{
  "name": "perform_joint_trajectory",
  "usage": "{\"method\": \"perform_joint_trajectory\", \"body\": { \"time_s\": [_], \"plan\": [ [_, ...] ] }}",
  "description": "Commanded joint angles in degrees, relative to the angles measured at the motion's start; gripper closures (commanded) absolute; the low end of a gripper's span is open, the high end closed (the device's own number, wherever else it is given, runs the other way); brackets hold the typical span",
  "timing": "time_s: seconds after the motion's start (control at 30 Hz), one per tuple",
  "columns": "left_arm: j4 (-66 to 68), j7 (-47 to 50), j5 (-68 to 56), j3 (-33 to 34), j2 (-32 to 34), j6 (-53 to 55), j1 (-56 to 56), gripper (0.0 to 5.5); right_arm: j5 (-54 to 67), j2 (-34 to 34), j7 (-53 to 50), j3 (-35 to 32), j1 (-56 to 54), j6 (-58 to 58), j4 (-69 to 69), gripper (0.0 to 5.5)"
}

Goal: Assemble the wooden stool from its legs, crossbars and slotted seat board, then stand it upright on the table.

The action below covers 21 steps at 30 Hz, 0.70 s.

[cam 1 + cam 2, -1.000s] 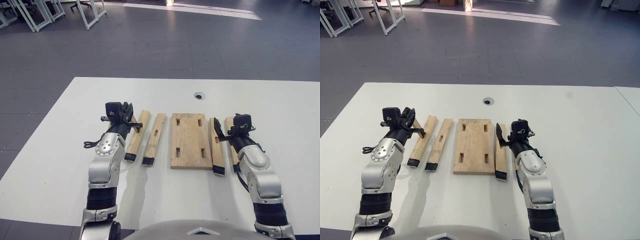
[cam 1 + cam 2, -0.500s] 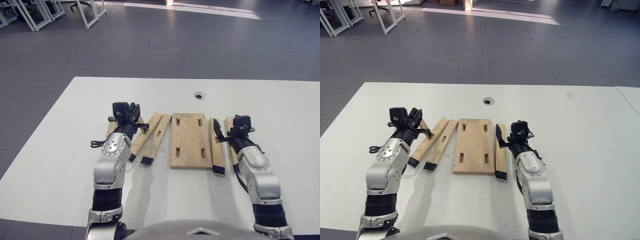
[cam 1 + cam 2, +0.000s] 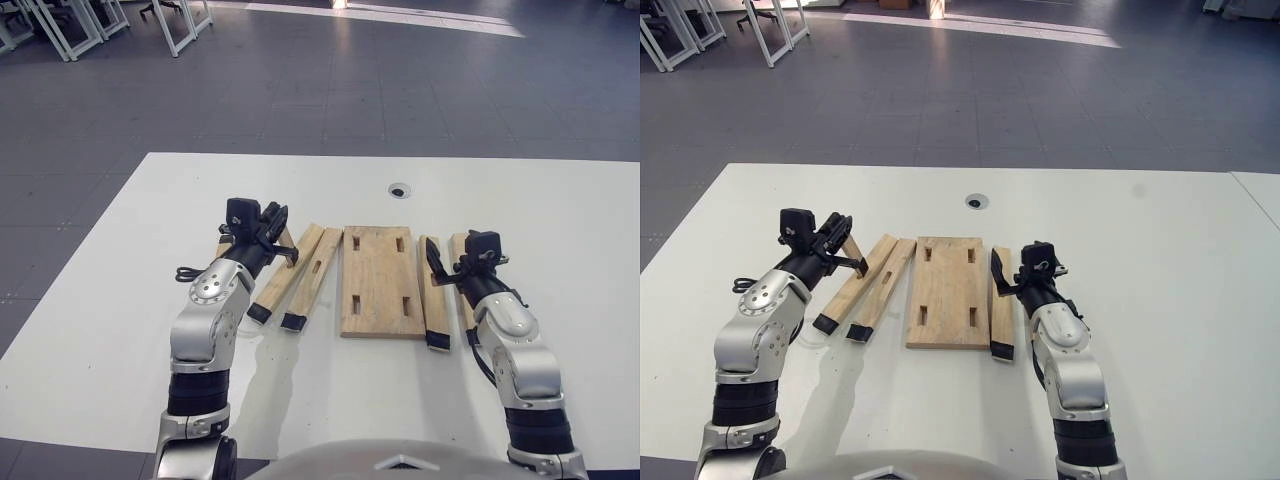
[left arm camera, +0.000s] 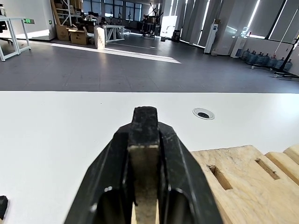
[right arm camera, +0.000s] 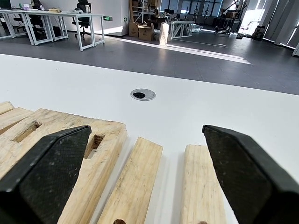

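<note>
The slotted seat board (image 3: 380, 280) lies flat mid-table. Left of it, two wooden legs (image 3: 284, 272) (image 3: 310, 276) with black feet lie slanted, their far ends near the board. My left gripper (image 3: 272, 240) hovers at the far end of the outer leg, shut on a thin wooden bar (image 4: 142, 186) whose end (image 3: 854, 245) peeks out beside it. Right of the board lie two more legs (image 3: 435, 295) (image 5: 201, 186). My right gripper (image 3: 458, 255) stands open low above their far ends, nothing between its fingers (image 5: 51, 177).
A round cable hole (image 3: 400, 190) sits in the white table (image 3: 560, 220) beyond the board. Bare tabletop spreads to the far left and far right. Grey floor and white desk frames (image 3: 60, 25) lie past the table's far edge.
The two left legs have swung their far ends rightward toward the seat board. My left gripper shifted slightly right and its elbow moved left. The right arm has kept still.
</note>
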Motion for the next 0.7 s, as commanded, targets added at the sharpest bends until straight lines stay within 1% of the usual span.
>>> {"method": "perform_joint_trajectory", "body": {
  "time_s": [0.03, 0.43, 0.7],
  "plan": [
    [-0.11, -0.69, 0.10, -0.18, 0.69, 0.69, -0.75, 5.07, -0.36, 0.26, 0.02, 0.33, 0.35, 0.56, 0.14, 1.09],
    [3.47, -2.78, 0.50, 0.62, 2.75, -1.13, -2.31, 5.07, -0.41, 0.35, -0.07, 0.47, 0.77, 0.64, -0.24, 1.09],
    [3.70, -3.78, 0.51, -0.87, 2.21, -1.37, 0.16, 5.07, -0.31, 0.13, 0.07, 0.38, 1.02, 0.70, -0.42, 1.09]
  ]
}}
